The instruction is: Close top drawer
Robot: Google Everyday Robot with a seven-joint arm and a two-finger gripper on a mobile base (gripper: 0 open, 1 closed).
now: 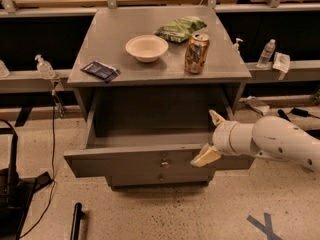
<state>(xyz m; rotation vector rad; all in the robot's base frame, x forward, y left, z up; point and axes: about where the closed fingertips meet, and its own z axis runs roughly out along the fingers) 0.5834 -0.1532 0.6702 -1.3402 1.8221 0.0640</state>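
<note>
The top drawer [130, 165] of the grey cabinet stands pulled far out, its deep box empty, with a small round knob [164, 162] in the middle of its flat front. My gripper [210, 137] is at the drawer's right end, open and holding nothing. Its lower finger [204, 156] rests against the front panel's upper right part. Its upper finger [216, 118] points up over the drawer's right side. My white arm [280, 142] reaches in from the right.
On the cabinet top [100, 44] are a white bowl [146, 47], a green chip bag [180, 28], a drink can [197, 53] and a blue packet [101, 70]. Bottles [266, 53] stand on side ledges. A black stand [12, 184] is on the floor at left.
</note>
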